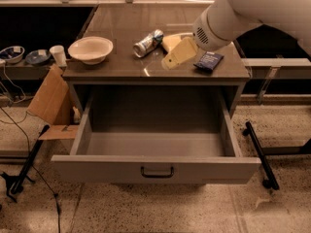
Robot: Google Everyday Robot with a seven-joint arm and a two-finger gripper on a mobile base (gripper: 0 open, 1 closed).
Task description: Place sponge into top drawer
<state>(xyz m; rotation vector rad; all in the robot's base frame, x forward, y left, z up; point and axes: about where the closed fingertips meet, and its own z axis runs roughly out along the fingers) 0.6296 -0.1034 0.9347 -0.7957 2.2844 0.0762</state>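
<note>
The pale yellow sponge [170, 40] lies on the cabinet top, right of centre, partly hidden behind my gripper. My gripper [178, 55] hangs from the white arm [228, 13] just in front of and over the sponge, low above the counter. Whether it touches the sponge I cannot tell. The top drawer [155, 168] is pulled wide open below the counter, its dark bar handle [157, 172] facing me. Nothing shows on the drawer's floor.
On the cabinet top [116, 67] are a white bowl [90, 49] at the left, a drink can [148, 42] on its side beside the sponge, and a dark blue packet [209, 60] at the right. Cardboard [51, 101] leans at the cabinet's left. A black frame leg [260, 152] lies on the floor at the right.
</note>
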